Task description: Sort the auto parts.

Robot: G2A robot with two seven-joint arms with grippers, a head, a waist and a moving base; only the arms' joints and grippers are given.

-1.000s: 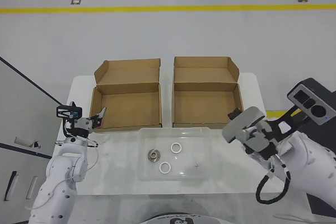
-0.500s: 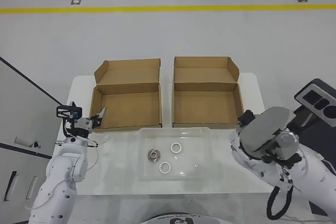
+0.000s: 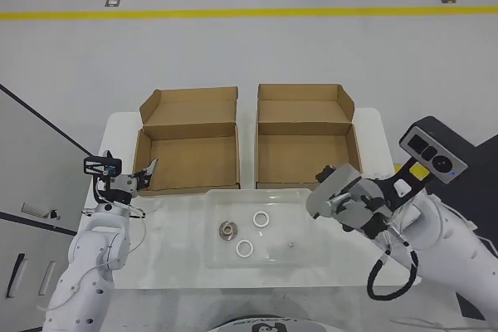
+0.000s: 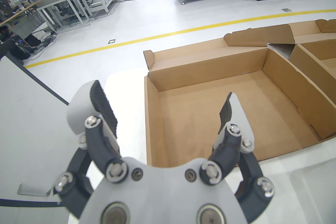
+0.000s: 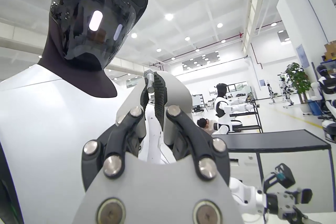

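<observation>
A clear tray (image 3: 224, 197) on the white table holds a metal hub (image 3: 227, 229), two white rings (image 3: 261, 219) (image 3: 245, 248) and a small bolt (image 3: 291, 244). My right gripper (image 5: 152, 86) is shut on a small metal pin (image 5: 150, 83) and is turned upward, away from the table. In the top view the right gripper (image 3: 324, 178) hangs above the tray's right end, near the right cardboard box (image 3: 305, 158). The left gripper (image 4: 164, 101) stands open and holds nothing at the near left corner of the left cardboard box (image 4: 223, 114); from above, this left gripper (image 3: 139, 177) sits at the table's left side.
Both cardboard boxes (image 3: 188, 158) stand side by side behind the tray with their lids folded back and bare floors. The white table (image 3: 170, 249) has free surface to the left of the tray and along its front edge.
The right arm swung out to the right and down, then came back left over the tray's right end. The left arm and the parts in the tray stayed put.
</observation>
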